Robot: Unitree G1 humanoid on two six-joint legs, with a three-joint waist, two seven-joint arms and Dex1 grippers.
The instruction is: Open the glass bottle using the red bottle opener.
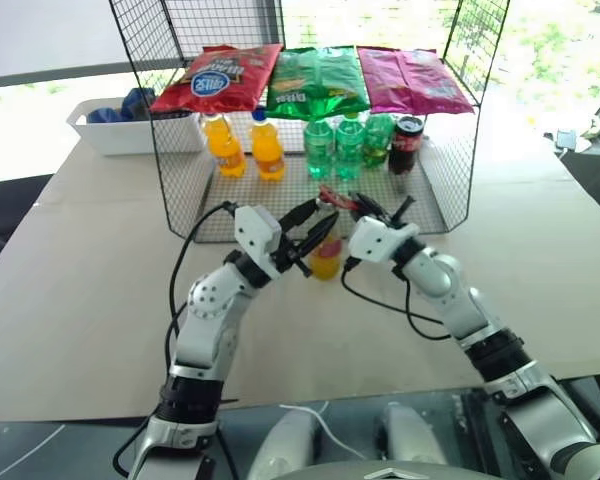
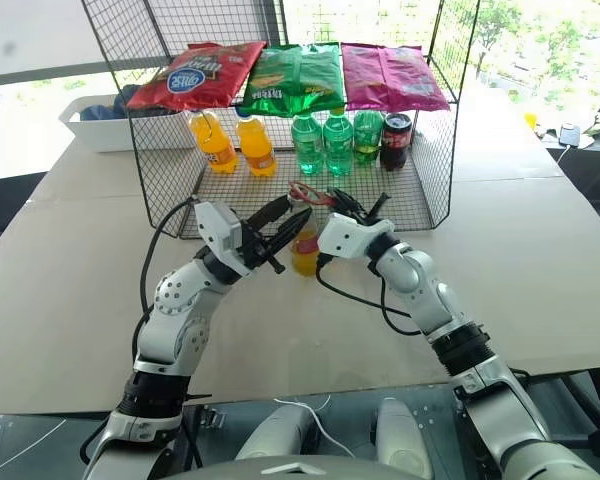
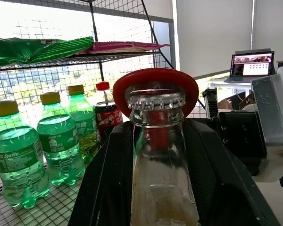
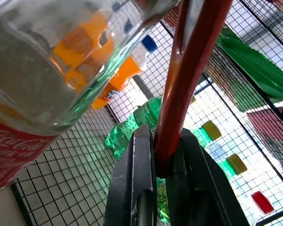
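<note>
Clear glass bottle (image 3: 162, 188) with yellow-orange liquid sits clamped in my left gripper (image 1: 315, 228); my right gripper (image 4: 162, 162) pinches the flat red bottle opener (image 3: 155, 84), ring around the cap.

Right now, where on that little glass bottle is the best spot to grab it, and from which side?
Around the neck, just below the cap, from the robot's own side. The left claw already clasps the glass bottle there. That leaves the crimped cap free for the red bottle opener above.
</note>
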